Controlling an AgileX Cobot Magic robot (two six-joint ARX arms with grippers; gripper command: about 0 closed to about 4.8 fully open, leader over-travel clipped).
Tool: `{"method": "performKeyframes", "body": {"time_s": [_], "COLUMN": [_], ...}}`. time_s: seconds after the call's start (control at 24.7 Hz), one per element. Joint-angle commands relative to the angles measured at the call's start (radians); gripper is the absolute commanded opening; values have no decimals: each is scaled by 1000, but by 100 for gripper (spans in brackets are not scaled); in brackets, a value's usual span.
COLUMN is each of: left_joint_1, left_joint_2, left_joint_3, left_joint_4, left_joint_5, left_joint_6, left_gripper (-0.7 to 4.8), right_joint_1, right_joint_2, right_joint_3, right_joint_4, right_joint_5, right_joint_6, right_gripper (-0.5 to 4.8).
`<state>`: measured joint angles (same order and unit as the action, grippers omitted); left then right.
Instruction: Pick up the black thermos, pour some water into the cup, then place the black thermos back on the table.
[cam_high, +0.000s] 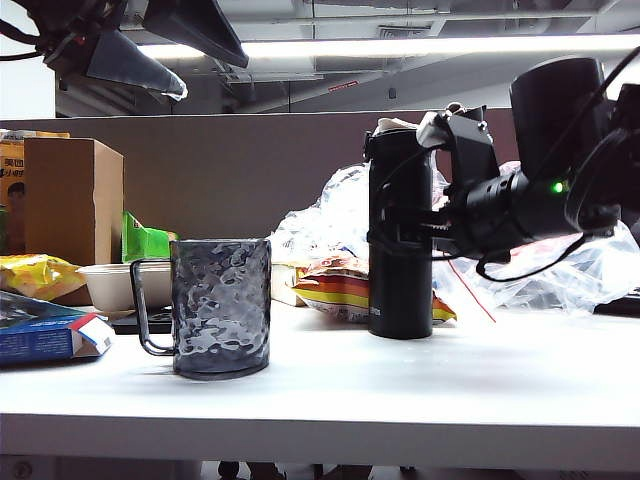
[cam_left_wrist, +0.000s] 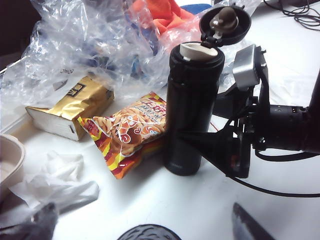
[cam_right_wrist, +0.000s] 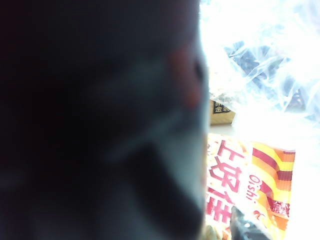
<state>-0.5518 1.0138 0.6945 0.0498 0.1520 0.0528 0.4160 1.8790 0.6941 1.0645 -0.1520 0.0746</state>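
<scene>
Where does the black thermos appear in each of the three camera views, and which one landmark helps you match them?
Exterior view: black thermos stands right of centre on the table, right gripper around it.
Left wrist view: thermos central, lid flipped open.
Right wrist view: thermos fills most of the frame, blurred.
Shared landmark: the orange striped snack bag beside it.

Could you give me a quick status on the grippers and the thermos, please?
Right gripper open around black thermos, lid flipped open. Left gripper open, hanging back. Cup apart, on table. Snack bag against thermos.

Black thermos (cam_left_wrist: 192, 110) matt, smooth; cup (cam_high: 220, 305) glossy, rippled; table (cam_high: 400, 390) smooth white.
</scene>
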Motion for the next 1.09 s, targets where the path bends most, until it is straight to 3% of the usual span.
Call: {"method": "performKeyframes", "body": {"time_s": [0.04, 0.24, 0.28, 0.36, 0.49, 0.61, 0.65, 0.81, 0.89, 1.01, 1.09], "left_joint_1": [-1, -1, -1, -1, -1, -1, -1, -1, -1, -1, -1], "left_joint_2": [0, 0, 0, 0, 0, 0, 0, 0, -1, -1, -1], "left_joint_3": [3, 3, 3, 3, 3, 3, 3, 3, 3, 3, 3], "left_joint_4": [-9, -20, -21, -22, -34, -34, -34, -39, -51, -112, -179], "left_joint_5": [-3, -3, -3, -3, -3, -7, -16, -20, -20, -20, -17], "left_joint_6": [3, 3, 3, 3, 3, 3, 3, 0, 1, 3, 3], "left_gripper": [479, 479, 479, 479, 479, 479, 479, 479, 479, 479, 479], "right_joint_1": [1, 1, 1, 1, 1, 1, 1, 1, 5, 5, 5], "right_joint_2": [23, 23, 23, 23, 23, 23, 22, -38, -117, -272, -328], "right_joint_3": [9, 9, 9, 9, 9, 9, 9, 9, 9, 11, 10], "right_joint_4": [84, 100, 97, 94, 90, 89, 89, 45, -53, -273, -334], "right_joint_5": [4, -2, -8, -12, -10, -12, -19, -136, -149, -162, -157], "right_joint_6": [5, 26, 42, 45, 57, 45, 38, -35, -121, -395, -497], "right_gripper": [479, 479, 367, 263, 259, 191, 191, 192, 192, 192, 191]}}
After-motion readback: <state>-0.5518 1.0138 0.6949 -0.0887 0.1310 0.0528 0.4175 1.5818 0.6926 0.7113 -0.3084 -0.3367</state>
